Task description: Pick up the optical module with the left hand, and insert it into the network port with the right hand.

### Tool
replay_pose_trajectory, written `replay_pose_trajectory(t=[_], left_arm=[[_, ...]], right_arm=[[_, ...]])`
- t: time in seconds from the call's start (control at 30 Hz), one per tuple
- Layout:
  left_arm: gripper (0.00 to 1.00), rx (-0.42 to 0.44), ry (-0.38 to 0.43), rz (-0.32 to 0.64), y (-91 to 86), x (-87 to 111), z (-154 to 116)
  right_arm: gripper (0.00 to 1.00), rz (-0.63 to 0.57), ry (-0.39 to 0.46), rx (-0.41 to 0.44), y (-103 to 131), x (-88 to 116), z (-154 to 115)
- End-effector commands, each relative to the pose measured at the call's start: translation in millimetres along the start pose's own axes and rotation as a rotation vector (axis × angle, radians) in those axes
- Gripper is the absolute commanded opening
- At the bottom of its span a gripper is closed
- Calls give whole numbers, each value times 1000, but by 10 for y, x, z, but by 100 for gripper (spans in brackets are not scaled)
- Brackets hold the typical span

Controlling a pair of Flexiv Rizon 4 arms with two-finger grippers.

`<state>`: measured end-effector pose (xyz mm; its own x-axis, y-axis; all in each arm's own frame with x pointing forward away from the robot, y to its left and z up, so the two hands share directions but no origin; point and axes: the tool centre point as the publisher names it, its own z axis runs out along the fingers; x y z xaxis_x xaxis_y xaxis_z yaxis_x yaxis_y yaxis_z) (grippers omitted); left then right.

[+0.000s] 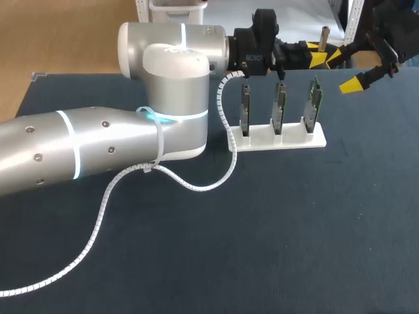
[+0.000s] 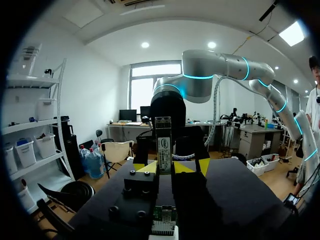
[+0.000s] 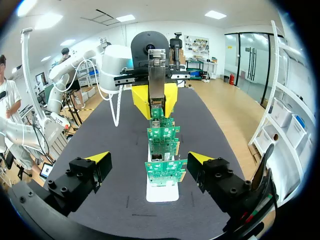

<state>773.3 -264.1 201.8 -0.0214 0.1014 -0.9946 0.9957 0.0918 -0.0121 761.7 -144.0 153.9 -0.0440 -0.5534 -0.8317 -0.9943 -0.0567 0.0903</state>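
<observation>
The optical module [image 2: 163, 144], a slim metal bar, stands upright between the yellow tips of my left gripper [image 2: 165, 168], which is shut on it. In the head view that gripper [image 1: 315, 57] hovers above and behind the white rack [image 1: 288, 140], which carries three upright green circuit boards [image 1: 279, 108] with network ports. My right gripper [image 3: 149, 159] is open, its fingers straddling the nearest board [image 3: 166, 173] from a distance. Straight ahead of it, past the row of boards, is the module [image 3: 156, 82] in my left gripper [image 3: 153, 100]. In the head view my right gripper [image 1: 366, 77] hangs at the far right, beyond the rack.
The dark blue table [image 1: 275, 235] stretches out in front of the rack. My left arm [image 1: 98, 144] lies across its left half, with a white coiled cable [image 1: 196, 186] looping over the surface beside the rack.
</observation>
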Motion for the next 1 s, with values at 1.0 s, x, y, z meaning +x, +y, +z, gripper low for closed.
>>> replay_pose_trajectory(t=[1.0], left_arm=[[0,48,7,-74,-101,222,138]], right_arm=[[100,0,0,6,25,0,5]])
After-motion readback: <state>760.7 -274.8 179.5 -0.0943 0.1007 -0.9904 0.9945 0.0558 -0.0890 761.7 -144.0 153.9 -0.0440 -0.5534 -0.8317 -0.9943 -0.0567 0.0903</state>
